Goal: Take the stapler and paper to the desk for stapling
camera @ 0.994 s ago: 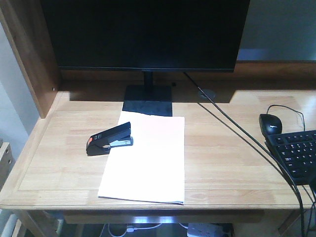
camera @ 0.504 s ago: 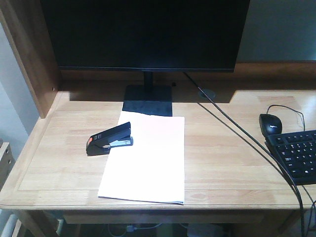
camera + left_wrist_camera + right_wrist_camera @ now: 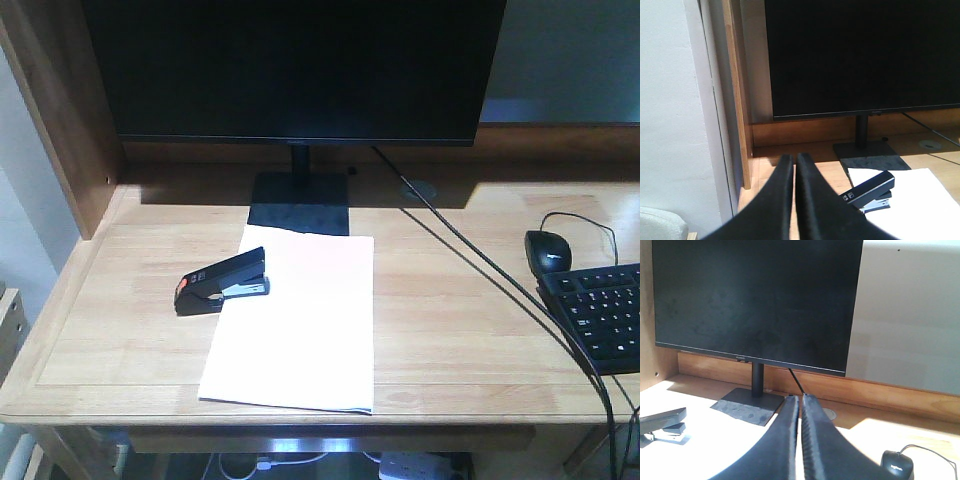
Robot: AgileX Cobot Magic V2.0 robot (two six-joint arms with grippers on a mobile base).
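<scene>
From the front, the flat white paper (image 3: 297, 318) lies on the planked wooden desk (image 3: 460, 330) before the monitor (image 3: 295, 68), long side running front to back; the glossy black stapler (image 3: 222, 281) rests across its left edge, orange end toward the front-left. The left wrist view shows the left gripper (image 3: 794, 161) with its tapered black fingers nearly together and empty, stapler ahead to the right. The right wrist view shows the right gripper (image 3: 800, 399) likewise closed on nothing, mouse (image 3: 897, 463) at lower right

Left gripper (image 3: 794, 159) and right gripper (image 3: 800, 399) each hold their black fingers pressed nearly together (nothing between them).
</scene>
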